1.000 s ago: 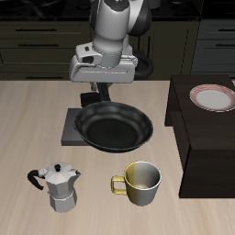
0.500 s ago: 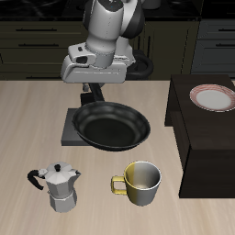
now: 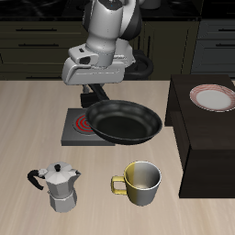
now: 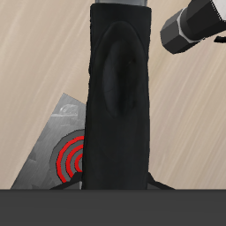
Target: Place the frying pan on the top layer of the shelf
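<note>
Gripping the pan's handle (image 4: 122, 97), the gripper (image 3: 97, 92) holds the frying pan (image 3: 127, 123) above the table; its fingers are clamped on the long black handle at the pan's back end, which fills most of the wrist view. From the exterior view the pan sits partly over the burner plate (image 3: 78, 130), whose red spiral (image 3: 84, 120) shows bare beside the pan's rim. The same spiral (image 4: 71, 157) and grey plate corner appear beside the handle in the wrist view. The pan's far rim reaches close to the shelf (image 3: 204, 138), the dark boxy unit standing at the table's side, though whether the two touch cannot be told. On the shelf's flat top lies a plate (image 3: 213, 96) with a pink rim, well apart from the pan. Nearer the table's front edge stand a moka pot (image 3: 57, 185) and a metal mug (image 3: 139, 184), side by side and apart from each other, both clear of the pan.
</note>
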Tool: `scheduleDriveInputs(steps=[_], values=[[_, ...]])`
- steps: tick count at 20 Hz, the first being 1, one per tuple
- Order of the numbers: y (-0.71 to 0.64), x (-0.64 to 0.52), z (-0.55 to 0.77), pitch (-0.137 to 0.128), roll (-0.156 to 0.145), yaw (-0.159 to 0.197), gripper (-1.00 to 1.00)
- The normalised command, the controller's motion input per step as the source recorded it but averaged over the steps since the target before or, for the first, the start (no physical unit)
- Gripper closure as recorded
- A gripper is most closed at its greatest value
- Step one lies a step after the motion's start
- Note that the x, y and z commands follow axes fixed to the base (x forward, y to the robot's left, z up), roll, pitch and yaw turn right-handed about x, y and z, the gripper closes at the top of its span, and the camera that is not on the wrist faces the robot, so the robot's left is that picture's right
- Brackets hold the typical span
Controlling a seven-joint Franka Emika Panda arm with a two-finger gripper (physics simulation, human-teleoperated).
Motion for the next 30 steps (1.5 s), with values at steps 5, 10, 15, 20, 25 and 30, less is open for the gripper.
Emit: scheduleDriveInputs(steps=[5,10,15,20,25,30], values=[[0.0,-0.03,-0.03,0.005,0.021,0.04,1.0],[-0.03,0.0,-0.01,-0.01,-0.013,0.055,1.0],[-0.04,0.09,-0.07,0.014,0.004,0.024,1.0],[-0.05,0.06,-0.1,0.001,-0.016,0.035,1.0],[-0.02,0.05,-0.03,-0.012,-0.012,0.056,1.0],[0.08,0.01,-0.06,-0.01,0.019,0.063,1.0]])
